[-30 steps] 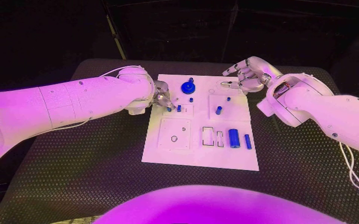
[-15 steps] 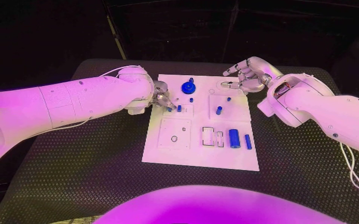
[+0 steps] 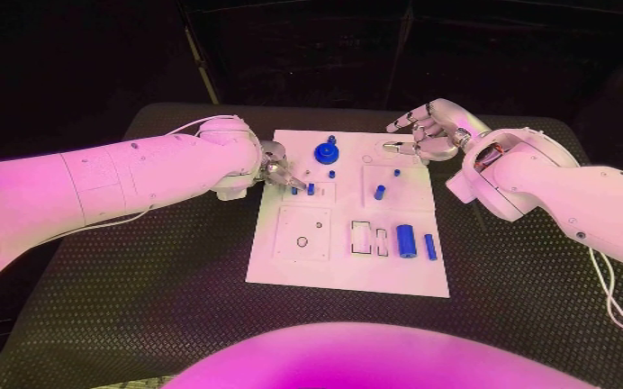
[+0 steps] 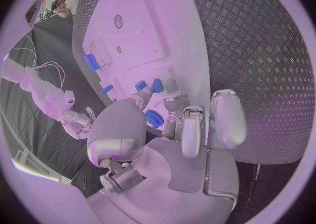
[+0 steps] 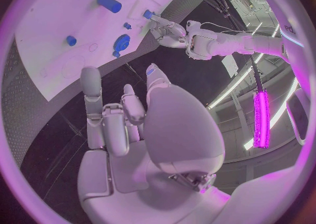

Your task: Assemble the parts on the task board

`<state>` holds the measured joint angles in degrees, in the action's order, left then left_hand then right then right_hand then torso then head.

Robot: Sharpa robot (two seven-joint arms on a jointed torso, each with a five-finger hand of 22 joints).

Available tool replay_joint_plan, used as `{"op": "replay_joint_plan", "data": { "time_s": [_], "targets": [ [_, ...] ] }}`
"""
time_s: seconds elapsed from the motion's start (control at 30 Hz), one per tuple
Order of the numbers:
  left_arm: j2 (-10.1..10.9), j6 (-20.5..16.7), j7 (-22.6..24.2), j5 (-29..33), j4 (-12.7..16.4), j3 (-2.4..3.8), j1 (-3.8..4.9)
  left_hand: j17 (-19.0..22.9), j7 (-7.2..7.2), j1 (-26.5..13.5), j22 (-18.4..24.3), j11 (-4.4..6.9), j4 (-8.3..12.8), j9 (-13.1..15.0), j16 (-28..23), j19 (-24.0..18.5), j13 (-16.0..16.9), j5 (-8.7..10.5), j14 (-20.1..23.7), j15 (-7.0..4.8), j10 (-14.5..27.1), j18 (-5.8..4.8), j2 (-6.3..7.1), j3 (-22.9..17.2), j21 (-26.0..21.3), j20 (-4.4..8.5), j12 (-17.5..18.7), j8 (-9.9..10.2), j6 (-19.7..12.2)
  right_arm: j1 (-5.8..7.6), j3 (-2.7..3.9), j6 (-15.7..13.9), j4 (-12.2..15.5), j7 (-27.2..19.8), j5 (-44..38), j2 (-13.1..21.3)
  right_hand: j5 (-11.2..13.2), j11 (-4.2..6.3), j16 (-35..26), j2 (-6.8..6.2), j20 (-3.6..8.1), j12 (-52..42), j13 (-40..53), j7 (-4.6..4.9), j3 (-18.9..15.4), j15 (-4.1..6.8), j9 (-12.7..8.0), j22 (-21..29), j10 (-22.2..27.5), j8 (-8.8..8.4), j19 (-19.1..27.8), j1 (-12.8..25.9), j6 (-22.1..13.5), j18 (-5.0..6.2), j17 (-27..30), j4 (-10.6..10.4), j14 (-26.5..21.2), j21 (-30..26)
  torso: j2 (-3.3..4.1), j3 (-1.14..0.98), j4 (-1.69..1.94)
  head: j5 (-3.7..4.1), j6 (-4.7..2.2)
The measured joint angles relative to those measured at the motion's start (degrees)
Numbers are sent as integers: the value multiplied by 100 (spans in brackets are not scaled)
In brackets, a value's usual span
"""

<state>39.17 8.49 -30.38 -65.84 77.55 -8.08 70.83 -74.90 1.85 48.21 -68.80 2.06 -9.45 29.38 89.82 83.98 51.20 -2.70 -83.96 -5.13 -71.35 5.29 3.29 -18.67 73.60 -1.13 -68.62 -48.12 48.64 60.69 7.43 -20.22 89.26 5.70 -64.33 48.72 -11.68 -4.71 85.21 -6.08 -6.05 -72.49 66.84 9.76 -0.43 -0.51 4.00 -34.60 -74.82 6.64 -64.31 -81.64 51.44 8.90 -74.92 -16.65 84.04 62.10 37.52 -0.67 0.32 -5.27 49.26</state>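
The white task board [image 3: 340, 267] lies mid-table. My left hand [image 3: 276, 173] is at the board's left edge, its fingertips [image 4: 173, 84] down beside two small blue pegs [image 3: 309, 188] [image 4: 156, 85]; whether they pinch one I cannot tell. A blue round knob [image 3: 328, 151] [image 5: 121, 42] stands at the far end of the board. My right hand [image 3: 426, 132] hovers over the far right corner with fingers spread, holding nothing. A short blue peg [image 3: 379, 192] stands mid-board. A large blue cylinder [image 3: 406, 239] [image 5: 108, 2] and a slim blue pin [image 3: 429, 245] lie near the right edge.
The board has a square plate with a small hole [image 3: 302, 241] on its left half and rectangular slots [image 3: 361, 236] beside the cylinder. Black ribbed table surface [image 3: 156, 299] surrounds the board on all sides. A white cable [image 3: 194, 123] runs along my left arm.
My left hand has stayed in place at the pegs. The right hand and the parts on the board stay as they were.
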Motion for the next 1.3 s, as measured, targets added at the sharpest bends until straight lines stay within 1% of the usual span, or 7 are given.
{"op": "replay_joint_plan", "data": {
  "time_s": [0.23,0.5,0.8,0.83,1.0,1.1,1.3],
  "targets": [
    [70,-207,-5,36,90,3,-2,0,0,100,36,6,-178,-19,0,-22,-105,0,0,0,79,0,-99,350,-55,22,70,-28,0,0,0,0,-10,-2,0,-6,0,0,0,0,0,0,0,0,0,0,0,0,0,0,0,0,0,0,0,0,0,0,0,0,0,9,-12],
    [172,-762,52,376,206,19,25,0,133,482,902,-116,-578,-153,-351,-326,-1116,-40,-9,36,771,-1,-102,892,-860,-57,738,37,-300,-1,0,0,-30,-3,0,-23,0,0,-20,0,-21,0,1,0,0,0,0,13,0,0,21,0,0,0,1,0,0,0,0,-1,3,14,-13],
    [160,-1333,415,885,186,22,39,205,360,1275,2634,-319,-678,-446,-1272,-967,-1735,-40,-6,202,1383,354,-65,1500,-2552,-198,1156,258,-705,-2,-1,0,-51,-4,5,-34,0,0,-20,0,-21,0,1,0,0,0,1,13,0,0,20,0,0,0,1,0,0,0,1,-7,3,20,-20],
    [148,-1373,467,917,168,21,39,487,395,1399,3008,-357,-660,-496,-1532,-1134,-1771,-40,70,268,1473,441,-59,1551,-2929,-226,1203,307,-788,-2,-1,0,-51,-4,6,-34,0,0,-20,0,-21,0,1,0,0,0,1,12,0,0,21,0,0,0,1,0,0,0,1,-8,3,23,-21],
    [-3,-1632,935,1037,-8,14,40,2270,602,2490,3655,-549,-260,-841,-3233,-1584,-2066,-40,995,439,2044,449,-145,1468,-3768,-394,1566,624,-1056,-2,-1,0,-52,-5,8,-34,0,0,-20,0,-21,0,-4,0,-16,0,1,12,0,0,20,0,0,0,1,16,0,-23,1,-10,3,52,-41],
    [-143,-1821,1369,1032,-144,9,40,2630,667,3192,3804,-628,61,-1119,-3578,-1609,-2471,-40,1142,506,2369,448,-198,1171,-3961,-420,2103,921,-1015,-2,-1,0,-52,-5,8,-35,0,0,-20,0,-20,0,-8,0,-16,0,1,18,0,0,21,0,0,0,1,16,0,-23,1,-9,-2,72,-65],
    [-459,-2151,2398,667,-443,-53,16,2820,696,3702,3877,-716,420,-1881,-3615,-1445,-3577,-40,1117,514,2164,449,72,678,-4004,-488,3323,1898,-465,-2,-1,1,-51,-6,10,-46,0,0,-20,0,-21,0,-10,0,-16,0,1,21,0,0,20,0,0,0,2,16,0,-23,2,-7,-7,102,-110]
  ]
}}
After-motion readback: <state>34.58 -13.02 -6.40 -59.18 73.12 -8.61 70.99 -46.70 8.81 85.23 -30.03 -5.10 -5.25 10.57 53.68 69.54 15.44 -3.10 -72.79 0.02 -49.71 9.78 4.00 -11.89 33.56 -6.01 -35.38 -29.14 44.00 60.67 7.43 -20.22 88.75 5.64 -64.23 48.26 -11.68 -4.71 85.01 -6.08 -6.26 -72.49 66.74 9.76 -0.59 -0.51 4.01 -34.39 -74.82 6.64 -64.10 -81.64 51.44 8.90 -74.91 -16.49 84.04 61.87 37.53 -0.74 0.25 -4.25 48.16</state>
